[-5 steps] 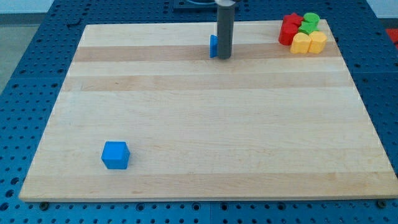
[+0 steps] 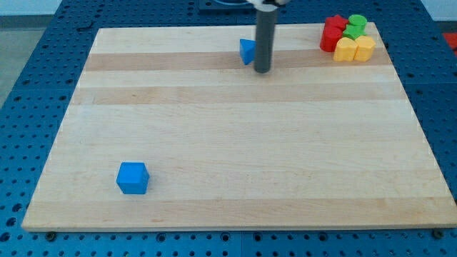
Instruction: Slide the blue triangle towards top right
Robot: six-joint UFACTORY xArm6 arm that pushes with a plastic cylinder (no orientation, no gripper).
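Observation:
The blue triangle (image 2: 247, 51) lies near the top middle of the wooden board (image 2: 235, 143), partly hidden behind my rod. My tip (image 2: 263, 71) rests on the board just to the right of and slightly below the triangle, close to its right side. Whether it touches the block I cannot tell. A blue cube (image 2: 133, 178) sits far away at the lower left of the board.
A cluster of blocks stands at the board's top right corner: red blocks (image 2: 332, 33), green blocks (image 2: 355, 26) and yellow blocks (image 2: 354, 49). The board lies on a blue perforated table (image 2: 36, 86).
My tip has moved a little to the right and down, uncovering more of the blue triangle. The triangle has hardly moved. The other blocks have stayed in place.

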